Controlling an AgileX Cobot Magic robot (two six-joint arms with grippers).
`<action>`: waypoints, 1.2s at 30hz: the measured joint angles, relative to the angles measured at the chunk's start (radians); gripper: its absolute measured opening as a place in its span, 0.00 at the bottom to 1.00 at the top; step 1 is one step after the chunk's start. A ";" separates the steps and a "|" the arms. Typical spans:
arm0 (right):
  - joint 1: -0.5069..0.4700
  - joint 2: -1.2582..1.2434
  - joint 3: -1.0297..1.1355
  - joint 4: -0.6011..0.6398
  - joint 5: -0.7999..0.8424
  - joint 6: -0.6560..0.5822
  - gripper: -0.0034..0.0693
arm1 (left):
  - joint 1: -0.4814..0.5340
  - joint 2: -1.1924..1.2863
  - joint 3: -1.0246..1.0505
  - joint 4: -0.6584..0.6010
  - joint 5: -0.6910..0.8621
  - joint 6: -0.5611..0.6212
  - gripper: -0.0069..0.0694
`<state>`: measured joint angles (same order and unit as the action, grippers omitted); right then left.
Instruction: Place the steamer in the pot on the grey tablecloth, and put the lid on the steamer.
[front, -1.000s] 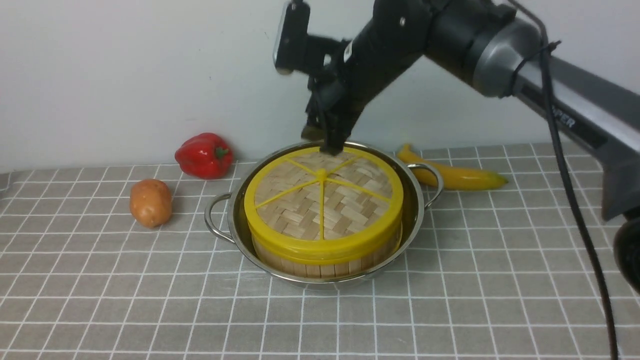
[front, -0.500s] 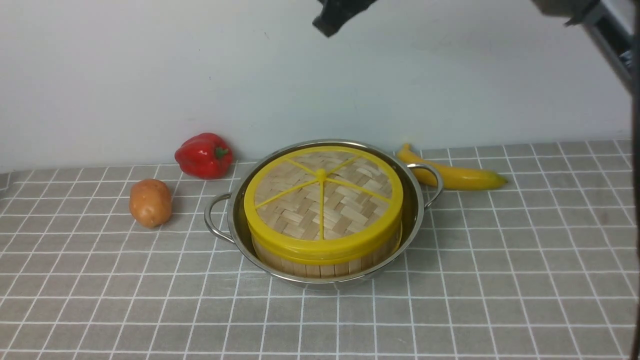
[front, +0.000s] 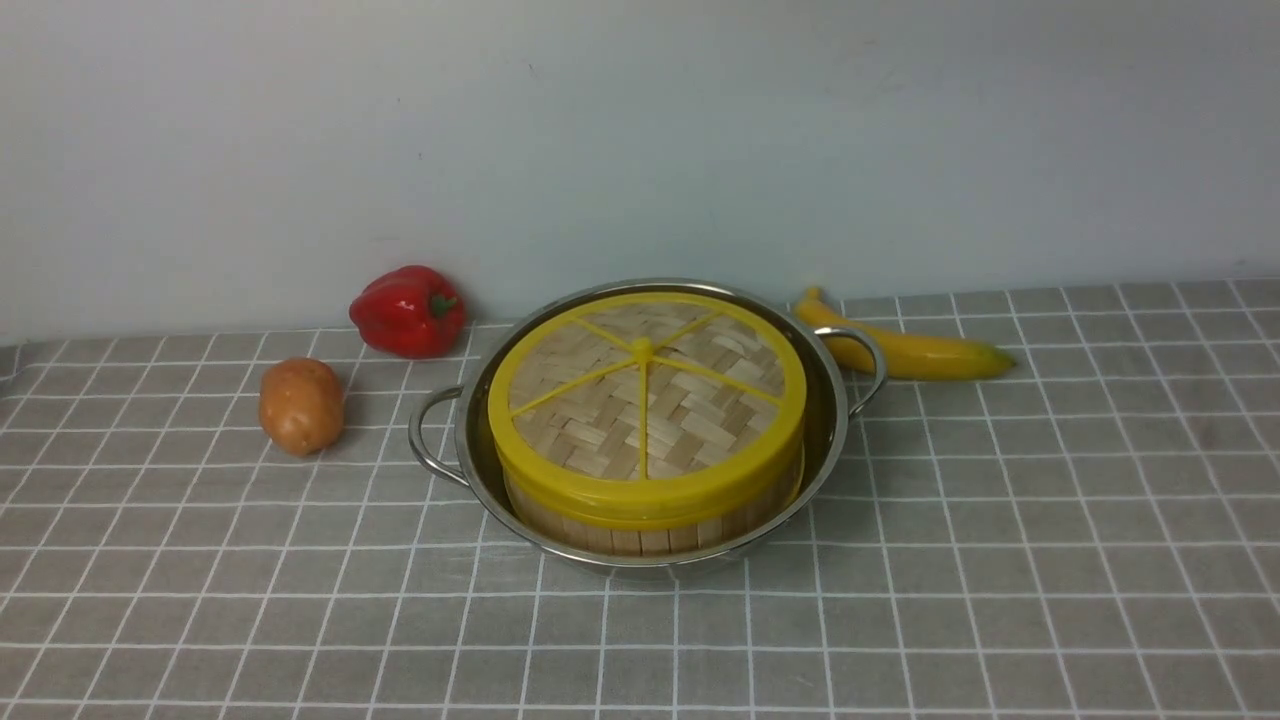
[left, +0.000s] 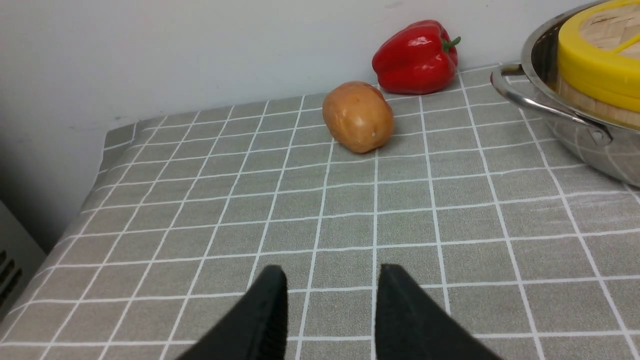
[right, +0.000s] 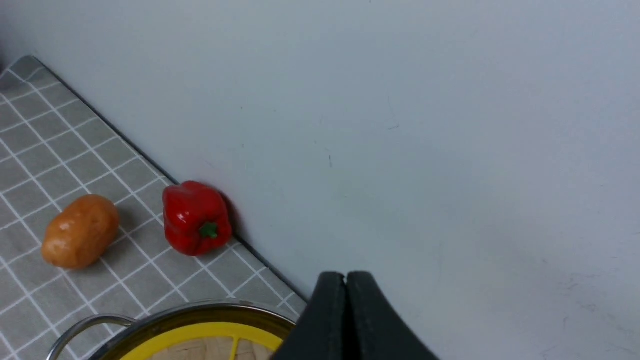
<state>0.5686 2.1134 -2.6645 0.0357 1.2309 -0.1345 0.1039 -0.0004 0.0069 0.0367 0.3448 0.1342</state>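
Note:
The steel pot (front: 835, 400) stands mid-table on the grey tablecloth (front: 1000, 560). The steamer (front: 650, 535) sits inside it, only its slatted bamboo side showing. The woven lid (front: 645, 400) with yellow rim and spokes lies flat on top of the steamer. Neither gripper shows in the front view. In the left wrist view my left gripper (left: 330, 275) is open and empty, low over bare cloth, with the pot (left: 590, 135) and lid (left: 595, 65) off to one side. In the right wrist view my right gripper (right: 346, 276) is shut and empty, raised above the pot's far rim (right: 200, 310).
A red bell pepper (front: 408, 310) sits by the back wall left of the pot. A potato (front: 300, 405) lies in front of it. A banana (front: 910, 345) lies behind the pot's right handle. The wall runs close behind the pot.
The right arm has lifted off the lid's far rim and risen out of the front view. The lid stays on the steamer.

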 joint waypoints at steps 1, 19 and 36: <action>0.000 0.000 0.000 0.004 0.000 0.002 0.05 | 0.000 0.000 0.000 0.000 0.000 0.000 0.41; -0.227 -0.650 1.129 -0.036 -0.287 0.117 0.10 | 0.000 0.000 0.000 0.000 0.000 0.000 0.41; -0.573 -1.593 2.251 -0.042 -1.105 0.201 0.21 | 0.000 0.000 0.000 0.000 0.000 0.000 0.41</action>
<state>-0.0047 0.5209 -0.4138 -0.0061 0.1262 0.0665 0.1039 -0.0004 0.0069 0.0367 0.3448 0.1345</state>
